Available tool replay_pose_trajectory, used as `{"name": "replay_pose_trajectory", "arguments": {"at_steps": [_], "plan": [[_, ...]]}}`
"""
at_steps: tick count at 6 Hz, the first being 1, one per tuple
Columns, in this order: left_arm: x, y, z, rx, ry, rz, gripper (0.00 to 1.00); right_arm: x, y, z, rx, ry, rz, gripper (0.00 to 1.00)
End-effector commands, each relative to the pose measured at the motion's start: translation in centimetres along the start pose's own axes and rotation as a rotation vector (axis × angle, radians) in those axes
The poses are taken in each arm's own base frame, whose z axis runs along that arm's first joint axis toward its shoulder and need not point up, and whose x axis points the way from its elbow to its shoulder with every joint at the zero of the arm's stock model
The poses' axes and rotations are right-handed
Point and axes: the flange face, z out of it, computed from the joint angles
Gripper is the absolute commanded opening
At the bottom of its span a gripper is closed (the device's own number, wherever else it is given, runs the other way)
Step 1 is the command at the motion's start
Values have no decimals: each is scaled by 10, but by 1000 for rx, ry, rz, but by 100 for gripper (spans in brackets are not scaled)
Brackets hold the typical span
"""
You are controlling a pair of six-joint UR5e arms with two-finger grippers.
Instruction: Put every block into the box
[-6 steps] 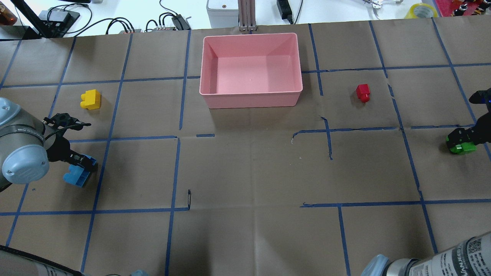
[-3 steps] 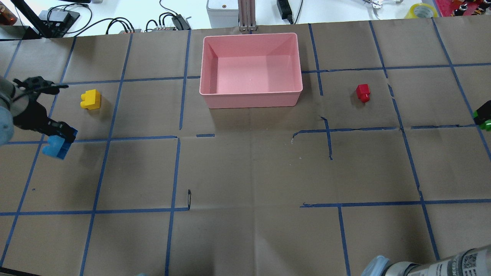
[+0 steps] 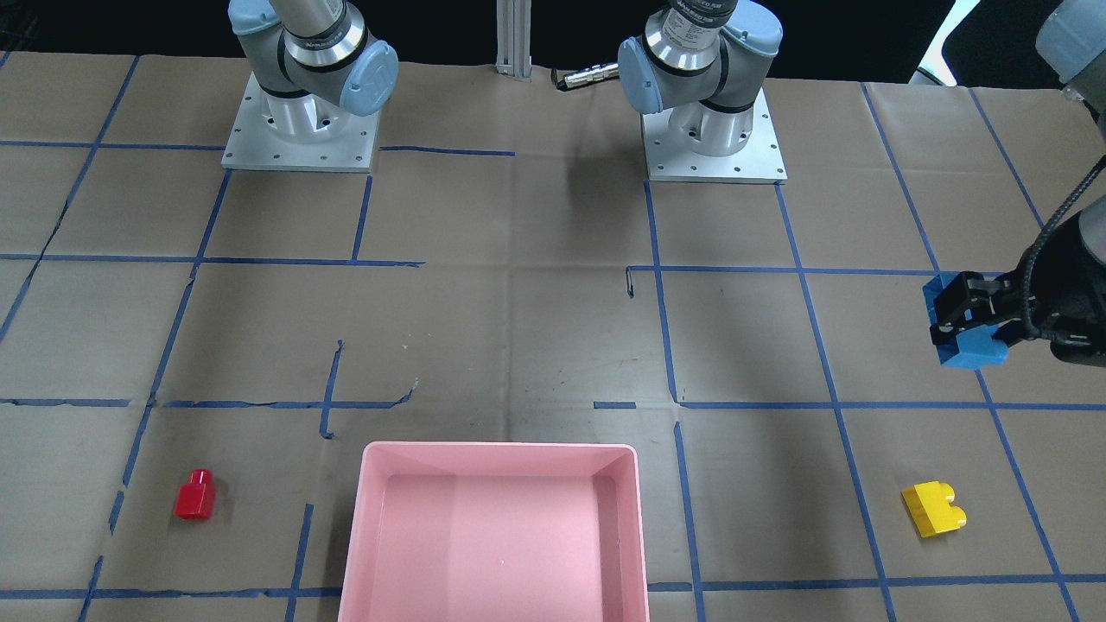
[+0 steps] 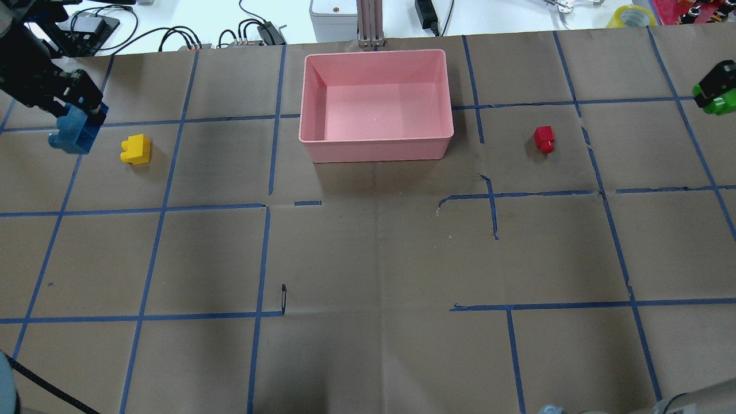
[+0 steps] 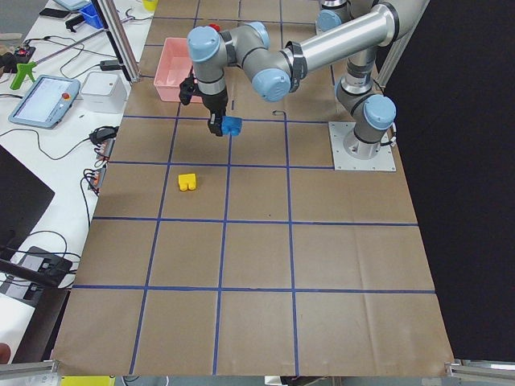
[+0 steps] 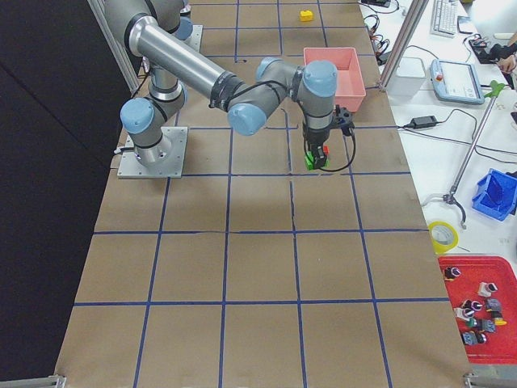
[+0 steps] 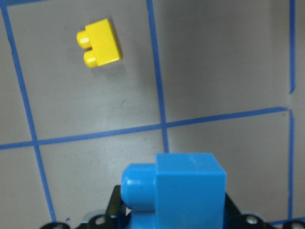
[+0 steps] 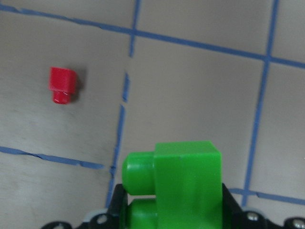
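Note:
My left gripper [image 4: 77, 112] is shut on the blue block [image 4: 72, 133] and holds it above the table at the far left, left of the yellow block [image 4: 136, 149]. The blue block also shows in the front view [image 3: 963, 333] and the left wrist view [image 7: 176, 191]. My right gripper [image 4: 713, 89] is shut on the green block [image 4: 717, 103], raised at the far right edge; the green block shows at the bottom middle of the right wrist view [image 8: 178, 188]. The red block [image 4: 544, 139] lies on the table right of the pink box [image 4: 375, 150], which holds nothing.
Cables, a grey box [image 4: 333, 20] and a metal post [image 4: 370, 23] sit beyond the table's far edge behind the pink box. A tape roll [image 4: 632, 16] lies at the far right corner. Blue tape lines grid the brown paper.
Both arms have lifted their blocks and swung them toward the far side of the table. The left carries the blue block past the yellow one; the right carries the green block along the right edge.

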Motion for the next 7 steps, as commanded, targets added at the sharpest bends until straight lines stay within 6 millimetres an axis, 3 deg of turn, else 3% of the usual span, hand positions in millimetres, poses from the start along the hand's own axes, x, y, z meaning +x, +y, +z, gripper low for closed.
{"name": "replay_pose_trajectory", "arguments": {"at_steps": [1, 2, 3, 4, 5, 6, 7], "plan": [[99, -81, -8, 58, 21, -39, 6, -137, -62, 12, 95, -223, -15, 4], [176, -111, -8, 85, 25, -89, 6, -199, -89, 22, 131, -377, -2, 4], [246, -131, 12, 79, 33, -119, 6, -254, -129, 43, 169, -497, -51, 4], [292, -143, 35, 69, 35, -118, 6, -306, -164, 73, 192, -541, -113, 4], [310, -152, 69, 36, 28, -116, 6, -345, -184, 101, 207, -607, -113, 7], [316, -159, 99, 6, 25, -112, 6, -354, -182, 104, 200, -611, -125, 71], [323, -159, 120, -20, 22, -107, 6, -354, -179, 112, 173, -614, -111, 99]]}}
